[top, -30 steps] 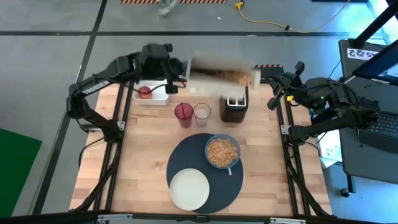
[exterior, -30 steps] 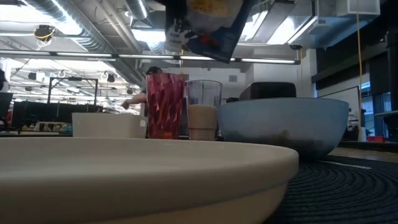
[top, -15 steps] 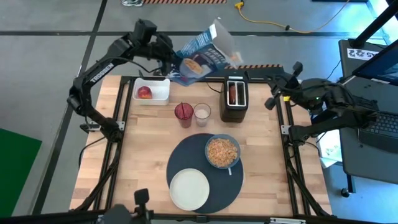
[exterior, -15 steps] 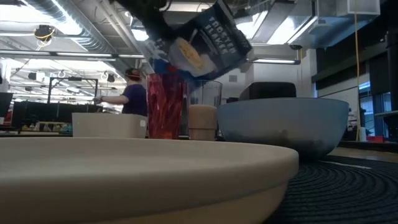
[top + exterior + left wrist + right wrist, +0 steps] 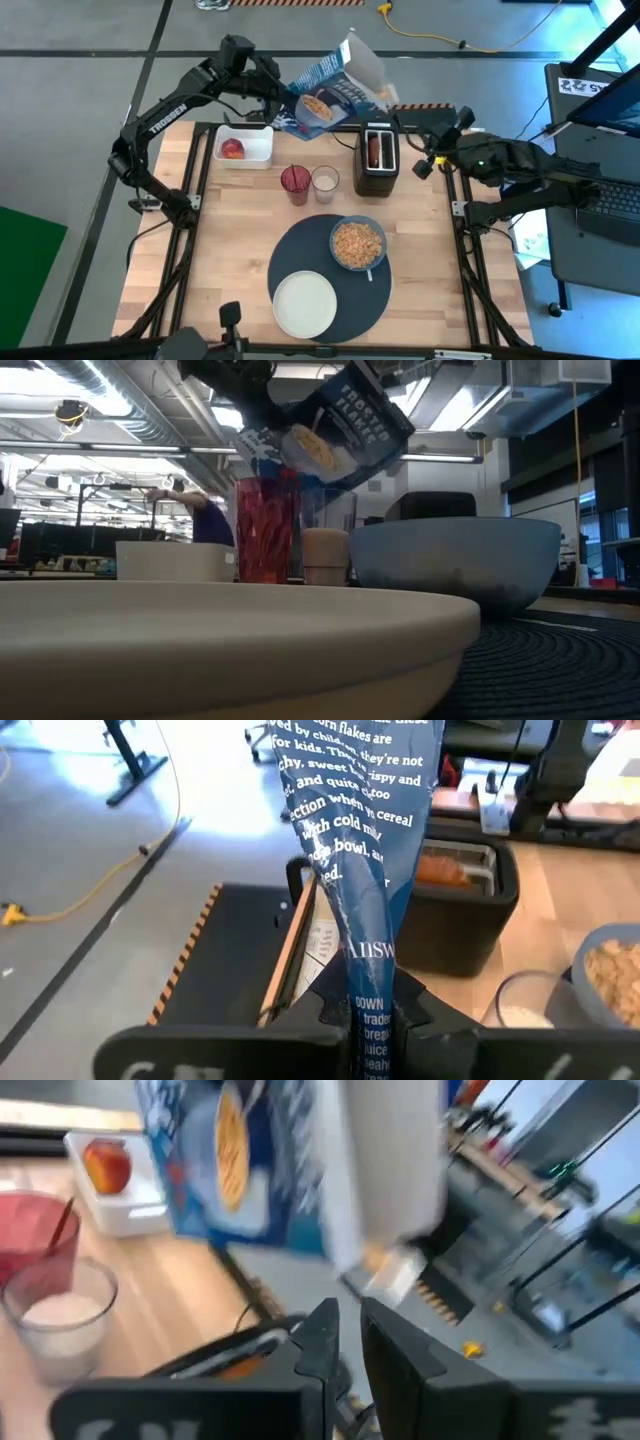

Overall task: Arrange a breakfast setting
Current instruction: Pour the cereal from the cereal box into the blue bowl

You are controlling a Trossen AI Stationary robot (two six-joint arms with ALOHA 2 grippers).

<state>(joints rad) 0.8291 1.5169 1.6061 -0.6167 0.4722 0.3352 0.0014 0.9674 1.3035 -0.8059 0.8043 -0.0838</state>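
Above the table's far edge, at about twelve o'clock in your overhead view, your left gripper (image 5: 272,98) holds a blue cereal box (image 5: 330,90) in the air, its jaws pinching the box's bottom edge. The box tilts behind and to the left of the black toaster (image 5: 378,158), which has a toasted round (image 5: 374,148) in its slot. Your right gripper (image 5: 428,160) is moving at two o'clock, just beside the toaster, jaws nearly pressed together on nothing. On the table, the dark round placemat (image 5: 300,262) sits toward six o'clock. The light-blue bowl (image 5: 357,243) of cereal flakes (image 5: 357,241) rests on its far right part, the white plate (image 5: 305,304) on its near left. A red apple (image 5: 232,149) lies in a white tray (image 5: 256,148) at eleven o'clock.
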